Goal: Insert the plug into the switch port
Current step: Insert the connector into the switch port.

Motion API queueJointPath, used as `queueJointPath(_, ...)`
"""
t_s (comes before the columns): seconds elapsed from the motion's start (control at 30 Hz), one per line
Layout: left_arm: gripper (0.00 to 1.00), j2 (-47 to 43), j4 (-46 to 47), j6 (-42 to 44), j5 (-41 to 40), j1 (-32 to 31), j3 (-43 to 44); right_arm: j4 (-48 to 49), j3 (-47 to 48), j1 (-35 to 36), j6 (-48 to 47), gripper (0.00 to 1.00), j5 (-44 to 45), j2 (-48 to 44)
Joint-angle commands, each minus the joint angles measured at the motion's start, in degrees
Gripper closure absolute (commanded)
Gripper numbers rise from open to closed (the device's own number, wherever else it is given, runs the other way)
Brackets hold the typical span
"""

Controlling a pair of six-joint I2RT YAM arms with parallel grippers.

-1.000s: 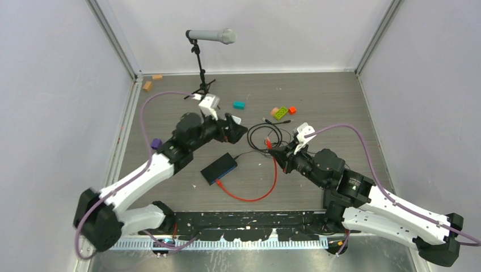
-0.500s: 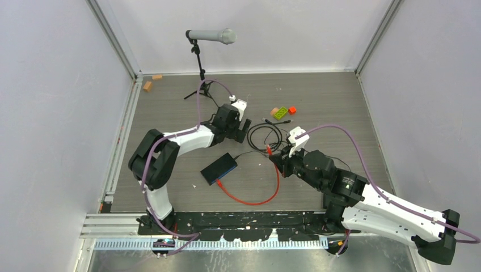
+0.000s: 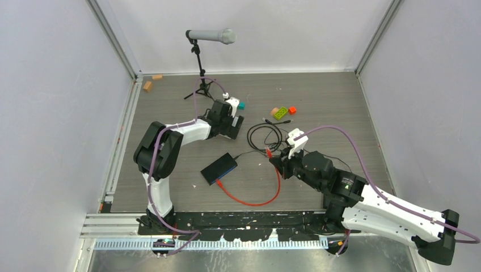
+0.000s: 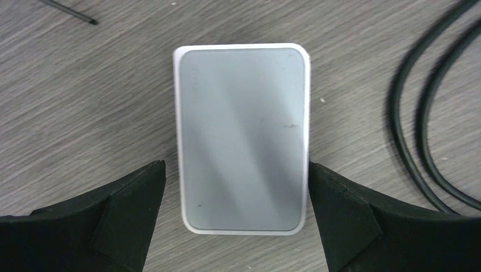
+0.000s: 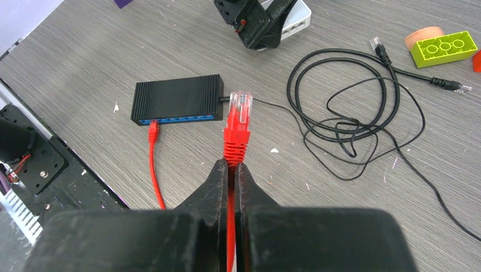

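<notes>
Right gripper point(image 5: 231, 166) clamped on red cable point(image 5: 154, 175), plug point(image 5: 240, 107) just ahead

A flat black rectangular box point(image 3: 219, 168) with a blue edge lies mid-frame, a thin red cable point(image 3: 252, 200) looping below it. Just right of centre, the right gripper point(image 3: 273, 157) holds the cable's red plug point(image 3: 268, 151).

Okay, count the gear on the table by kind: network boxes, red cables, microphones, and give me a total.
network boxes: 2 (black switch, white box)
red cable: 1
microphone: 1
total: 4
</notes>
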Motion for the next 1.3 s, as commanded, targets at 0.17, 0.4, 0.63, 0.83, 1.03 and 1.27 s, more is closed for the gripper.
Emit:
queueJointPath(0.17, 0.40, -0.15, -1.12, -0.47, 11.70, -0.19, -1.27, 0.65, 0.03, 0.07, 0.79, 1.00, 2.53, 0.95)
queueJointPath(0.4, 0.54, -7.15, 2.39, 0.51, 18.68, -0.19, -11.67, 0.01, 1.44, -0.72, -1.21, 1.00, 3.59, 6.37)
queueJointPath(0.63, 0.54, -11.17, 1.53, 0.25, 23.54, -1.20, -16.68, 1.46, 2.95, -3.86, -1.24, 0.99, 0.27, 12.72)
queueJointPath(0.83, 0.55, -12.71, -1.96, -0.59, 20.70, -3.54, -18.25, 5.11, 2.86, -10.51, -0.30, 1.00, -8.54, 18.74)
queueJointPath(1.03, 0.55, -15.84, -2.71, -4.94, 15.09, -4.51, -21.21, 8.78, 4.24, -13.90, -1.26, 1.00, -13.65, 25.05)
queueJointPath(1.27, 0.52, -14.36, -5.90, -5.48, 8.58, -4.48, -18.52, 13.49, 8.29, -15.54, -6.78, 1.00, -20.46, 34.10)
